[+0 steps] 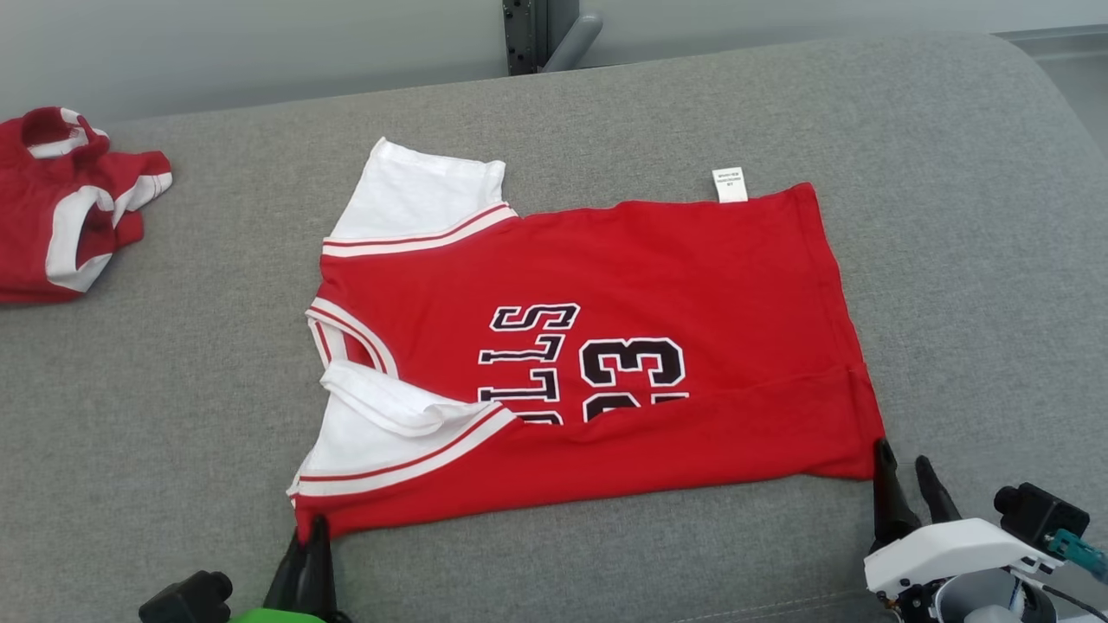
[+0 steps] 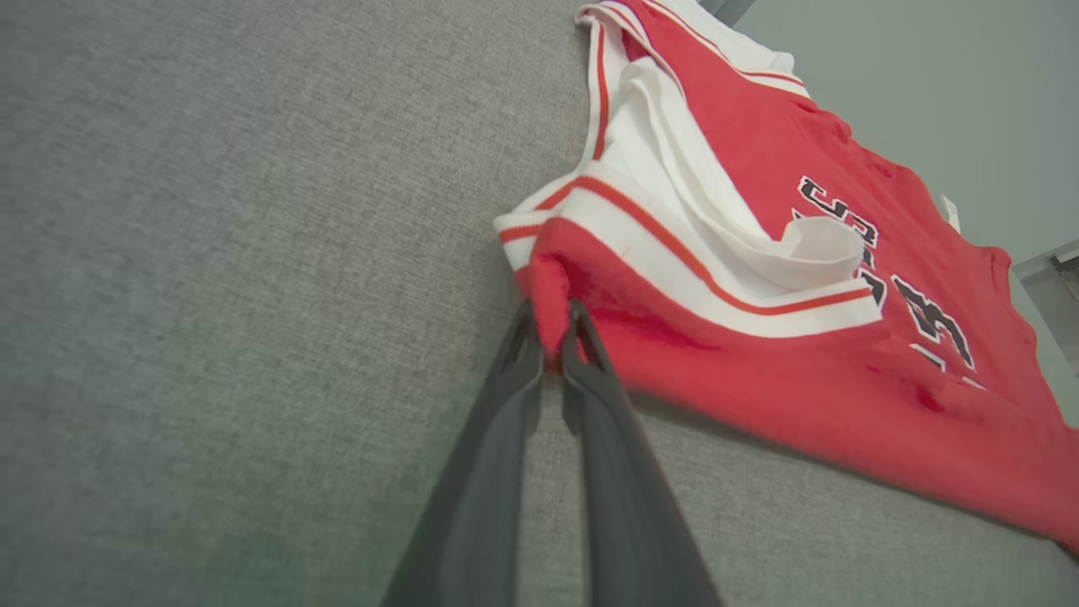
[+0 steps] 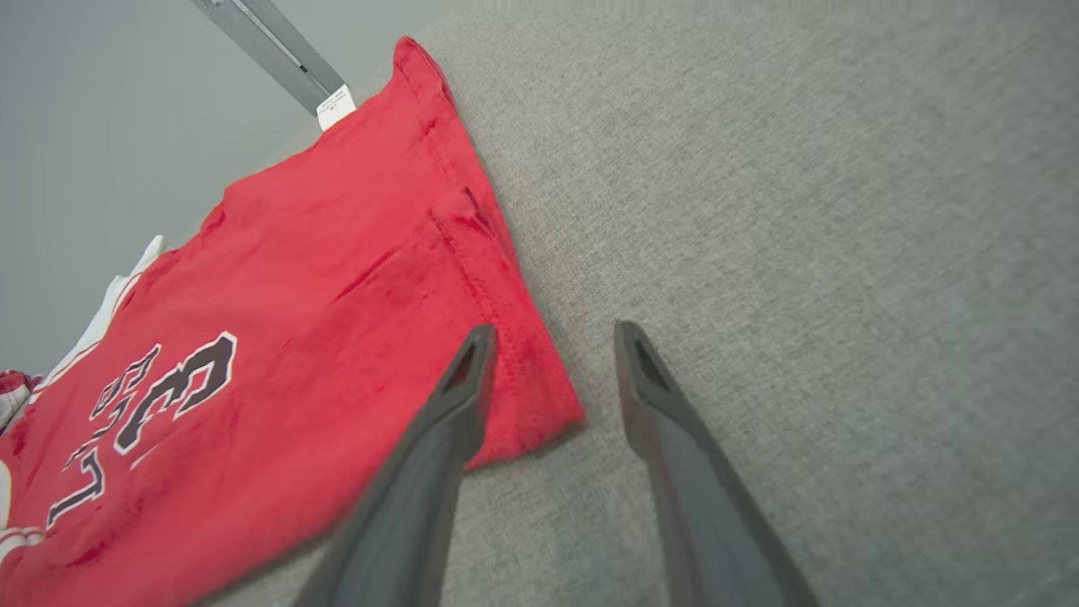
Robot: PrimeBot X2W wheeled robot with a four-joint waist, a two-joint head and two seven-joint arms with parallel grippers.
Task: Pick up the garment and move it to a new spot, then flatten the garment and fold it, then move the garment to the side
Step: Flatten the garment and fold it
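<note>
Left jaws clamped on shoulder corner of red-and-white knit basketball jersey [image 1: 606, 260] | right jaws apart, hem corner just beside them (unheld) | jersey flat between both, left pinch probably anchoring the fold

Long dark fingers [image 3: 674, 472]; white wrist shell [image 1: 952, 549]; black camera [image 1: 1039, 512].

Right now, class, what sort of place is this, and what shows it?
Probably a robot test room: a jersey spread on a grey cloth surface, a second red garment aside, a metal post by a plain wall.
</note>
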